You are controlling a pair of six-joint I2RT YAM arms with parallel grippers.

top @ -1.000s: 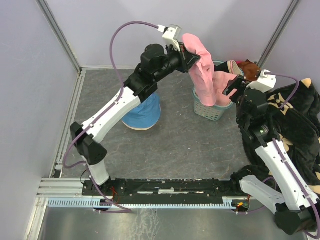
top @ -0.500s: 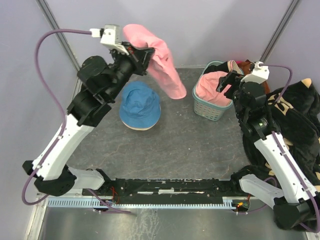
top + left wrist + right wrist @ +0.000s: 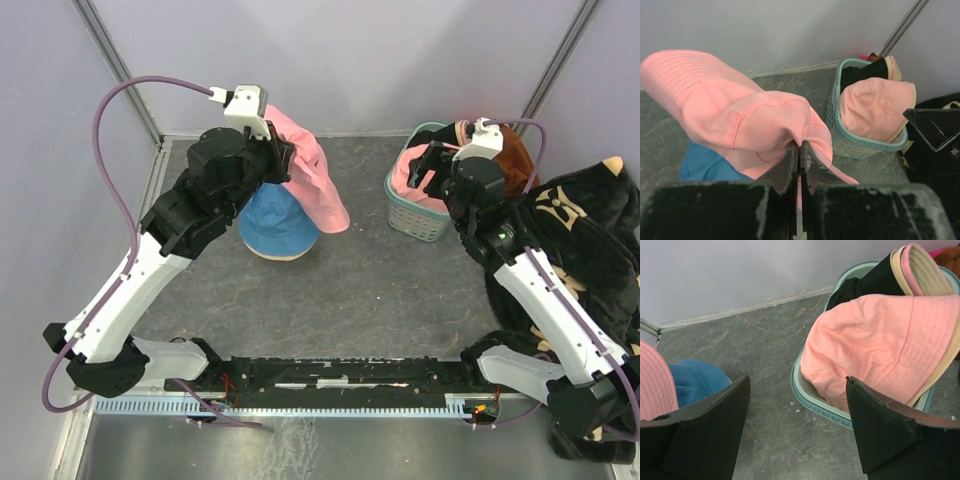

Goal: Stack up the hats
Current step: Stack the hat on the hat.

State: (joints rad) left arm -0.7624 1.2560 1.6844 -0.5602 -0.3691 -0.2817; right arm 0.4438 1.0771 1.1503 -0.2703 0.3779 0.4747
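My left gripper (image 3: 285,160) is shut on a pink hat (image 3: 315,190), pinching a fold of it (image 3: 740,110) between the fingertips (image 3: 800,145). The hat hangs just above and to the right of a blue hat (image 3: 278,228) that lies on the table (image 3: 705,162). A second pink hat (image 3: 408,172) lies on top in the teal basket (image 3: 415,222), with beige and pink hat brims (image 3: 917,262) tucked behind it. My right gripper (image 3: 432,165) is open and empty, above the basket's left rim (image 3: 815,400) and beside that pink hat (image 3: 880,350).
A black blanket with beige pattern (image 3: 590,250) covers the right side under my right arm. A rust-brown cloth (image 3: 515,160) lies behind the basket. A black fabric item (image 3: 865,287) sits in the basket's back. Walls close in at the left and far sides.
My left arm carried the pink hat away from the basket, left over the blue hat. My right gripper moved left, over the basket.
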